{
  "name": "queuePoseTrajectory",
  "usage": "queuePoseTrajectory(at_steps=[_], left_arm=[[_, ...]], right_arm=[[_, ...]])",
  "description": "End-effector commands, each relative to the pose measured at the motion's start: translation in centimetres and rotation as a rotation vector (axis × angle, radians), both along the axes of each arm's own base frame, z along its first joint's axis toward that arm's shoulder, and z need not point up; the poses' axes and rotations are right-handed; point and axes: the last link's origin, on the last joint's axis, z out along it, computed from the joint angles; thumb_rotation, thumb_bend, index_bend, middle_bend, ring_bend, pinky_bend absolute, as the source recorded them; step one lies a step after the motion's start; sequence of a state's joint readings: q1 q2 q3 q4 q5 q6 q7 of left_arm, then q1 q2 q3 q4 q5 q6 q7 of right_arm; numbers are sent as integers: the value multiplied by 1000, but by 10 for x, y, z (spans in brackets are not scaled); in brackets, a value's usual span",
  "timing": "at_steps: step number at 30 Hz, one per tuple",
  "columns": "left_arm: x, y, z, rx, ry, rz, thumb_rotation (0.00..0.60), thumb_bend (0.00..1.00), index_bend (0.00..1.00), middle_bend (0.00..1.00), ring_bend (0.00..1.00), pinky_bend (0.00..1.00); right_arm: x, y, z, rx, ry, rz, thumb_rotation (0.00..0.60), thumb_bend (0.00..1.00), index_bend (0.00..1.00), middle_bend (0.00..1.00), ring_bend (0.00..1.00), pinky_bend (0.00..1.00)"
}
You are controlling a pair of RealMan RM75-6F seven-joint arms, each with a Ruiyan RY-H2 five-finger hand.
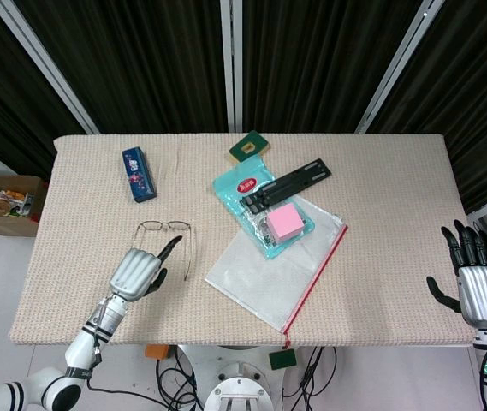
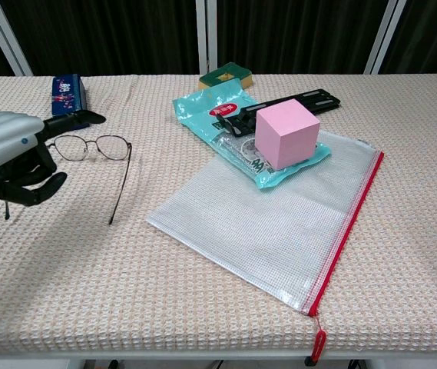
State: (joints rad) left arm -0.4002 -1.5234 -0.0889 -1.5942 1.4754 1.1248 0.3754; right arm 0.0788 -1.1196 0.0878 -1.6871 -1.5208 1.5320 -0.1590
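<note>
Two hands at the bench, left hand [image 1: 139, 272] curled, holding nothing, one finger touching the glasses [image 1: 168, 235], right hand [image 1: 479, 279] open, empty, far right of the glasses

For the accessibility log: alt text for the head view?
The left robot hand hovers by the eyeglasses on a beige table, holding nothing. A pink cube sits on a teal pouch over a clear zip bag; the right robot hand is open at the edge.
</note>
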Motion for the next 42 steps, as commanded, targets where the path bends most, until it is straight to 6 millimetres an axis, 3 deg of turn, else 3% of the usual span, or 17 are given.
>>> queuePoseTrajectory(at_steps=[1,10,15,20,25,42], left_arm=[[14,12,-8,-14,33,5,600,516,31,925,867,880],[7,23,-12,-43,94,102,600,539,31,933,875,881],[1,33,-15,-63,147,141,600,600,40,963,904,896],[0,49,-14,-65,205,164,600,644,171,1000,950,924],[4,58,-13,-71,229,169,600,649,207,1000,961,936],[-5,88,-7,-28,335,240,600,670,180,1000,968,941]], right_arm=[[-2,0,0,1,1,-5,600,327,0,0,0,0],[-8,0,-3,16,-3,-11,600,327,0,0,0,0],[-10,0,-1,8,-7,-14,600,327,0,0,0,0],[-10,1,-1,0,-8,-17,600,331,0,0,0,0],[-11,0,-2,0,-7,-23,600,332,0,0,0,0],[-14,-3,-7,15,0,-34,600,333,0,0,0,0]])
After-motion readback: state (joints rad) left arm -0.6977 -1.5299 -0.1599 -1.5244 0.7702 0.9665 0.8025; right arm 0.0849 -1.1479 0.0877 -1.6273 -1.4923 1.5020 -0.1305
